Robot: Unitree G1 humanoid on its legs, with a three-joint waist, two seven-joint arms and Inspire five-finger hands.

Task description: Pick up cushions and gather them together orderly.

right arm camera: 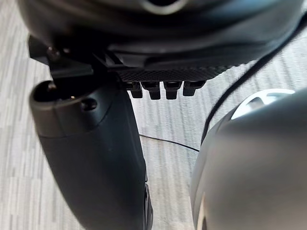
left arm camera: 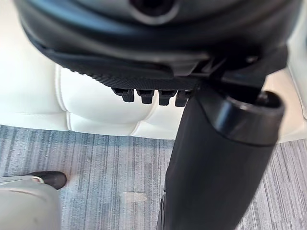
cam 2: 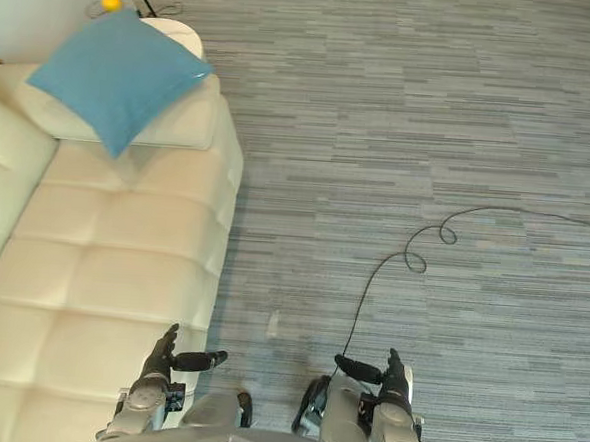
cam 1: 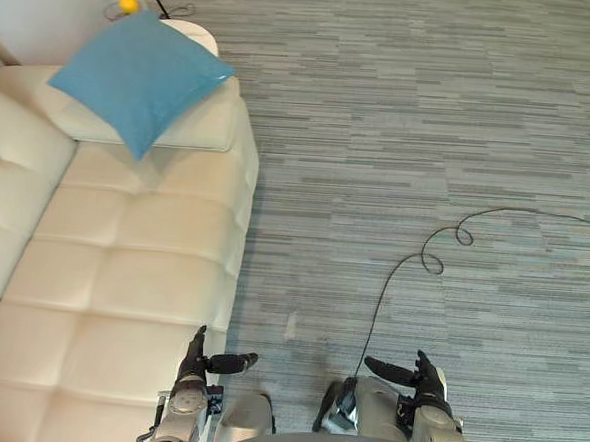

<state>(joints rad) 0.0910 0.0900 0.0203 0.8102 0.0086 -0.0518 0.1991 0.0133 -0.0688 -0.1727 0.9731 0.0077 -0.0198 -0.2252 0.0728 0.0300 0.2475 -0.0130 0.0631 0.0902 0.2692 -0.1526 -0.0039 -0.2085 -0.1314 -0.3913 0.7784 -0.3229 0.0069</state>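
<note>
Cushion (cam 1: pixel 139 66), blue and square, lies at the far end of the sofa (cam 1: pixel 132 271), ahead of me and off to my left. It sits cornerwise on the cream armrest (cam 1: pixel 203 127), and its near corner points down over the seat. Past it, by the wall, I can make out a small yellow thing (cam 1: pixel 129 1), too small for me to tell what it is. My left robot hand (cam 1: pixel 198 360) hangs low and close to me, above the near front edge of the sofa where the seat meets the floor (cam 1: pixel 430 139). Its fingers (left arm camera: pixel 144 95) are straight and point forward, its thumb (left arm camera: pixel 216 158) sticks out to the side, and it grasps nothing. In its wrist view the tufted cream seat shows just past the fingertips, with the grey striped carpet beside it. My right robot hand (cam 1: pixel 421 377) hangs at the same height over the carpet, to the right of the sofa. It is released as well, fingers straight and thumb pointing inward toward the other hand. The cushion is well apart from both, with the whole length of the seat between it and my left robot hand. It touches neither of them.
</note>
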